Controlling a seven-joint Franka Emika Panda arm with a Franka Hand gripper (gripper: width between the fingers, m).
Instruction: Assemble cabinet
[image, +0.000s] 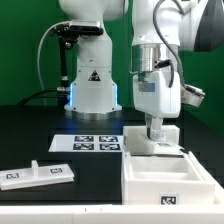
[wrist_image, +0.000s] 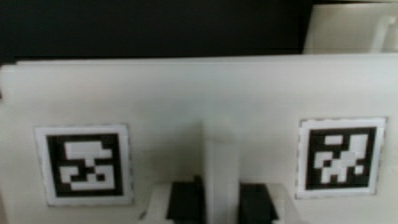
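Observation:
The cabinet is in separate white pieces. An open white box piece (image: 165, 178) with a tag on its front stands at the exterior view's right. My gripper (image: 157, 133) reaches down at its back edge. The wrist view shows a white tagged panel (wrist_image: 196, 95) bearing two square tags and a thin upright rib (wrist_image: 217, 160). My gripper (wrist_image: 217, 203) is shut on that rib, one dark finger (wrist_image: 178, 203) on each side. A flat cabinet panel (image: 35, 174) with tags lies on the black table at the exterior view's left.
The marker board (image: 97, 143) lies flat behind the box piece. The white robot base (image: 92, 85) with a triangle sticker stands at the back, in front of a green wall. Black table runs between the loose panel and the box.

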